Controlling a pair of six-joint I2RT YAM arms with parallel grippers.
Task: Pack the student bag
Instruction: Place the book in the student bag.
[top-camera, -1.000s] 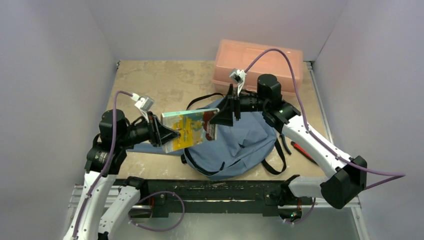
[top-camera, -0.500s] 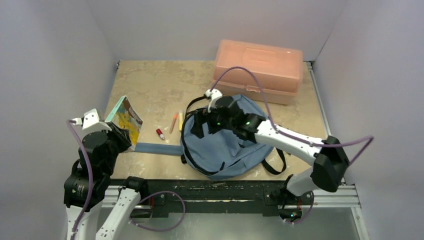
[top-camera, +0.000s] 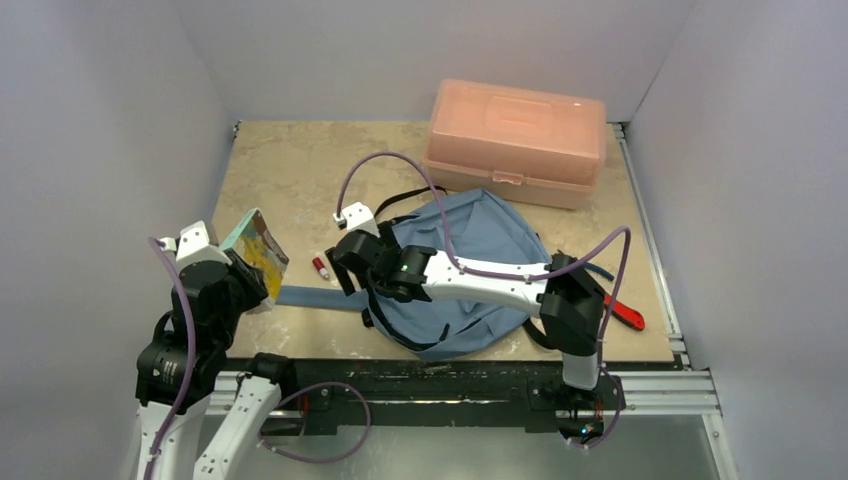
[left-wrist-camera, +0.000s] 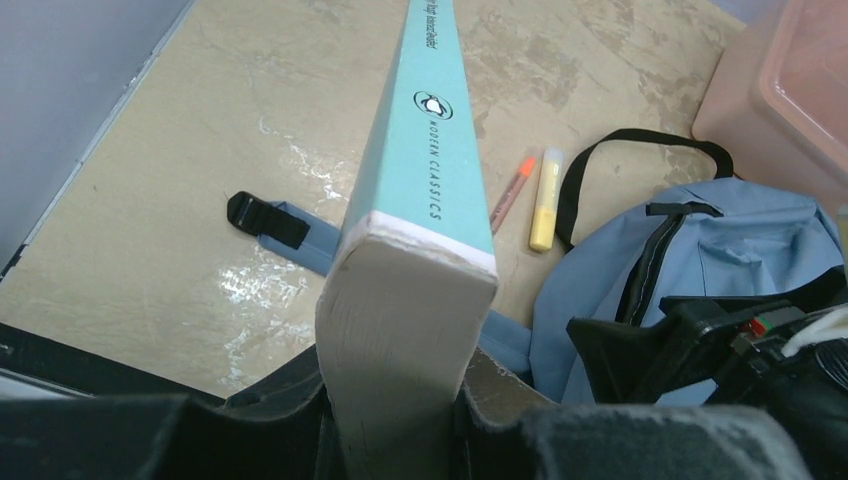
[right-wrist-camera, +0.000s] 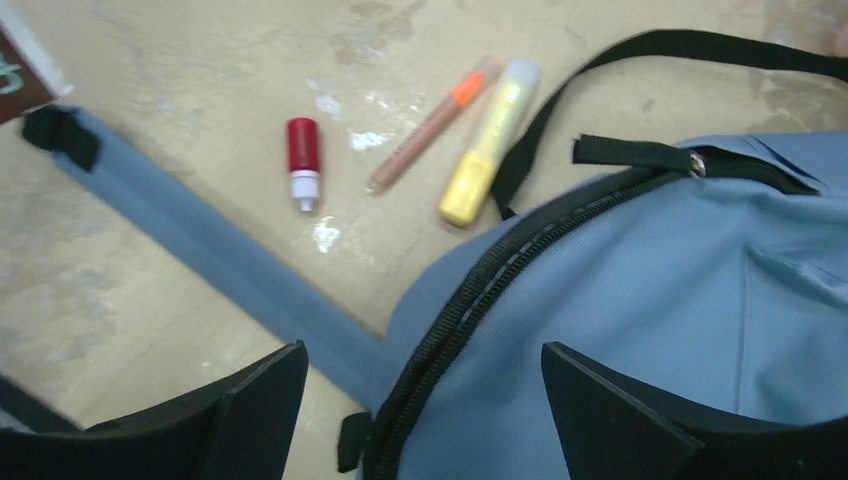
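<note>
Jaws of left gripper (left-wrist-camera: 395, 425) clamped on thick paperback book (left-wrist-camera: 425, 150), teal spine up, rough cut page block between them. Right gripper (right-wrist-camera: 430, 400) jaws wide apart, holding nothing, above soft blue-grey student bag (right-wrist-camera: 640, 300). Its dark toothed zipper (right-wrist-camera: 470, 300) runs between them. Just beyond the jaws: cylindrical yellow marker (right-wrist-camera: 485, 150), slim orange pencil (right-wrist-camera: 430, 125), small red tube (right-wrist-camera: 302, 160). Flat fabric strap (right-wrist-camera: 230, 270) runs off to one side.

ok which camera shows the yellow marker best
The right wrist view: the yellow marker lies close and whole beside the student bag. The left wrist view shows the marker smaller, next to the orange pencil. In the top view the right arm hides it.
</note>
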